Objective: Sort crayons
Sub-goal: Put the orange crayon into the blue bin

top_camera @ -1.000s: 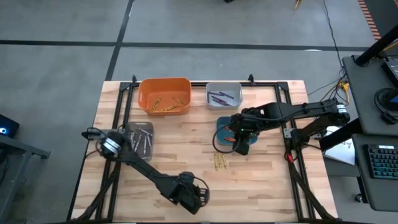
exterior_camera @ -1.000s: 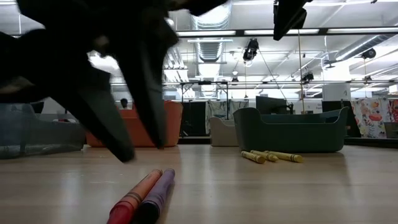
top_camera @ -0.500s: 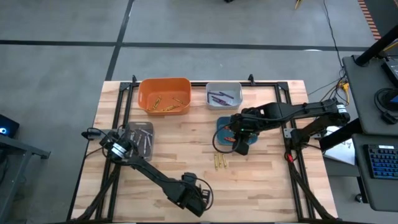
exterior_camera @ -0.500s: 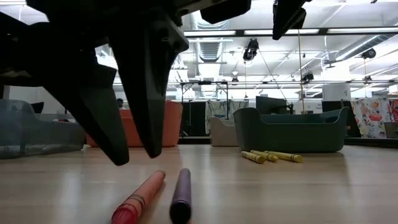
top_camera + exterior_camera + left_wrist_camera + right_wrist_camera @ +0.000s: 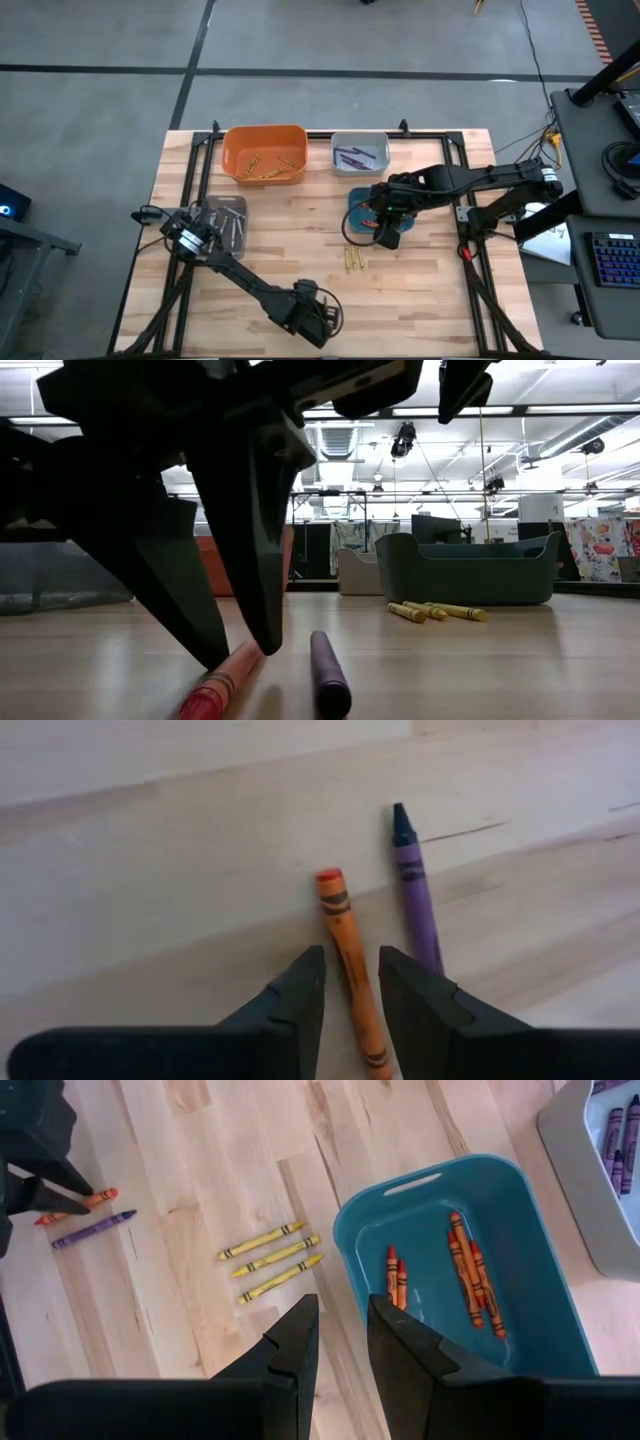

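An orange crayon (image 5: 340,920) and a purple crayon (image 5: 412,885) lie flat on the table near its near edge. They also show in the low view, orange (image 5: 215,690) and purple (image 5: 328,675). My left gripper (image 5: 312,312) is open and points down, with one finger on each side of the orange crayon's lower half (image 5: 352,982) and its tips at the table. My right gripper (image 5: 388,228) hangs narrowly open and empty over the teal bin (image 5: 420,1175), which holds several orange crayons. Three yellow crayons (image 5: 353,262) lie side by side on the table. My left gripper stands astride the orange crayon (image 5: 243,655) from above, its fingers across the crayon. I cannot tell whether the fingers touch it. The purple crayon's near end (image 5: 432,955) runs behind the outer side of one finger (image 5: 415,995). I cannot tell whether they touch there.
An orange bin (image 5: 232,140) with yellow crayons and a grey bin (image 5: 340,140) with purple crayons stand at the far edge. A clear bin (image 5: 228,222) with grey sticks stands at the left. Bare wood lies between the yellow crayons and my left gripper.
My left gripper has come down to the table, and its fingers now straddle the orange crayon. The purple crayon, which lay right against the orange one, has been pushed aside. It has slid away and turned, while the orange crayon has stayed in place.
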### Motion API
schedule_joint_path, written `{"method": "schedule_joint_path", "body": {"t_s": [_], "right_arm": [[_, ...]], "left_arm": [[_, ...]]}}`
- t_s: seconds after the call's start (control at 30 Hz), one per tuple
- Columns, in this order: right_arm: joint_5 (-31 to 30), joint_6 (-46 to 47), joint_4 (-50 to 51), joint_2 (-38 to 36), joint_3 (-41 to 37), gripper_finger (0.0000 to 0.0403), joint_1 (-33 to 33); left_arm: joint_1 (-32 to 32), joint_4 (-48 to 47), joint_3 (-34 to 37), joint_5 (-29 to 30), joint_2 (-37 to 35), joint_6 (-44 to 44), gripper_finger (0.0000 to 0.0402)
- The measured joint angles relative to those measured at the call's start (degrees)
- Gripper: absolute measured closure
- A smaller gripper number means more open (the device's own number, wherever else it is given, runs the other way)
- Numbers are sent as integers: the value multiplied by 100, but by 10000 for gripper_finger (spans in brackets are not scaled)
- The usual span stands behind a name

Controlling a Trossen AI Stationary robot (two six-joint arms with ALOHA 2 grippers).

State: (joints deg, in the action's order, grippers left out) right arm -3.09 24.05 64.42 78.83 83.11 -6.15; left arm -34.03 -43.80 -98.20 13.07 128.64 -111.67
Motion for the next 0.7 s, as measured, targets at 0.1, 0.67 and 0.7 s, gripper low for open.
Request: {"method": "schedule_joint_path", "body": {"t_s": [0.1, 0.67, 0.7], "right_arm": [[0, 0, 0, 0, 0, 323, 0], [0, 0, -2, 0, 0, 323, 0], [0, 0, -2, 0, 0, 323, 0]], "left_arm": [[25, 49, 106, -5, -19, -7, 324], [106, -70, 228, -165, -31, 187, 358], [104, -72, 228, -165, -31, 189, 375]]}}
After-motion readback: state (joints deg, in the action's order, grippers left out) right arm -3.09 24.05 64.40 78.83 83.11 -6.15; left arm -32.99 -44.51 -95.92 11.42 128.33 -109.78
